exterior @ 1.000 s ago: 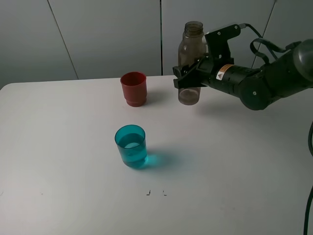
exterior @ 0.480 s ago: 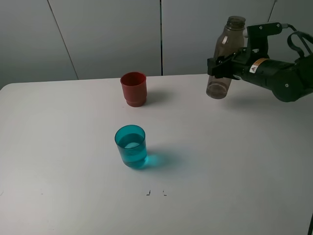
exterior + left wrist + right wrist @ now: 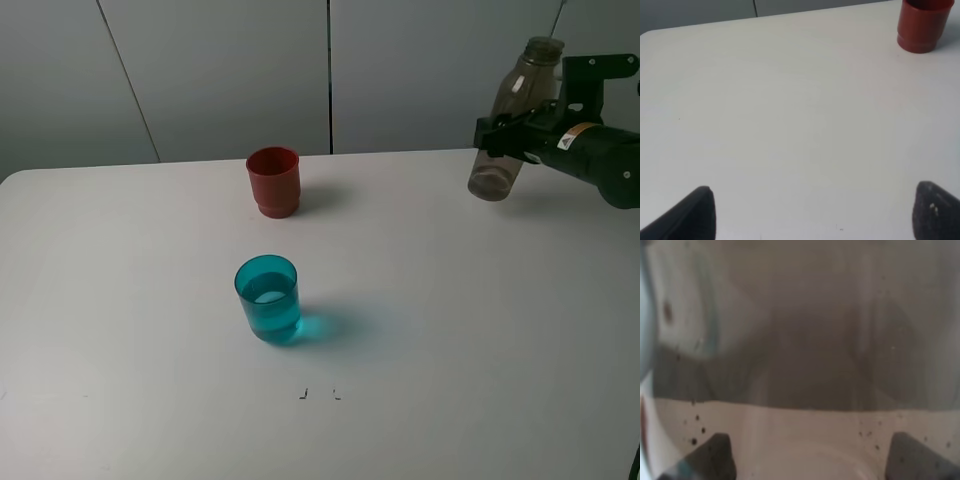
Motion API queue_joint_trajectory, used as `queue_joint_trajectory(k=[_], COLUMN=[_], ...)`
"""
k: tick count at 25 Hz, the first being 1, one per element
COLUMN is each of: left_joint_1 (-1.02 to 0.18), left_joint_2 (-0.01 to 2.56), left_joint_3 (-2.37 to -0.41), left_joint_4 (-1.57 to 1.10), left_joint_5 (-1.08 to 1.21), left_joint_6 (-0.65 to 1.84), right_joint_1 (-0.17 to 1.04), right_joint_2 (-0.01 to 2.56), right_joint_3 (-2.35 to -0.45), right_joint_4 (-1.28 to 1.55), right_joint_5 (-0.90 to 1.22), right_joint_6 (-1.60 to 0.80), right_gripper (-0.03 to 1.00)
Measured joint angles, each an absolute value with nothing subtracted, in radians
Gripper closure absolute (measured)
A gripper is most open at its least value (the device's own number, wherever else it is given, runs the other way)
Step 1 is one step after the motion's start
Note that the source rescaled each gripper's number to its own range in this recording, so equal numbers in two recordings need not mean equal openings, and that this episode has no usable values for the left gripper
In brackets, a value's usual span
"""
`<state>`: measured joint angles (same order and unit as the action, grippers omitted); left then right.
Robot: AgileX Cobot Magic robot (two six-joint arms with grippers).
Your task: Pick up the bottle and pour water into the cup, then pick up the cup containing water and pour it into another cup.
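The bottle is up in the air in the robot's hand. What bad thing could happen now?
The right gripper holds the bottle tilted above the table, with no cap. If the grip slips, it could fall and roll. Also, the teal cup has water in it; a clumsy grab might tip it and spill before any reaches the red cup.

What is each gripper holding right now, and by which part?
The right gripper is shut on the bottle, clamped around the middle of its body, below the neck. The left gripper is open and holds nothing.
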<state>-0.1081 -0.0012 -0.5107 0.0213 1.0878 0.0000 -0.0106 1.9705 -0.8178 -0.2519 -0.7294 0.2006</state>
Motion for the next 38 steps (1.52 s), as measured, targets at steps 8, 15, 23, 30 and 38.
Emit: queue_joint_trajectory(k=[8,15,23,30,38], left_joint_1=[-0.108,-0.108,-0.108,-0.108,-0.108], left_joint_2=[-0.001,-0.001,-0.001,-0.001,-0.001], left_joint_3=[-0.511,-0.511,-0.511,-0.511,-0.511], left_joint_4=[0.021,0.021,0.021,0.021,0.021], left_joint_5=[1.088,1.088,1.088,1.088,1.088], left_joint_6=[0.000,0.000,0.000,0.000,0.000], right_joint_1=[-0.019,-0.019,-0.019,-0.019,-0.019], right_joint_2=[2.068,2.076,2.126,2.130,2.138], right_joint_3=[-0.880,-0.884,-0.922,-0.924,-0.925], right_joint_4=[-0.252,-0.248,-0.246,-0.241,-0.222], right_joint_5=[-0.732,-0.748,-0.794,-0.796,-0.809], right_joint_6=[0.199,0.037,0.000,0.071,0.171], right_gripper=[0.92,0.92,0.92,0.92,0.92])
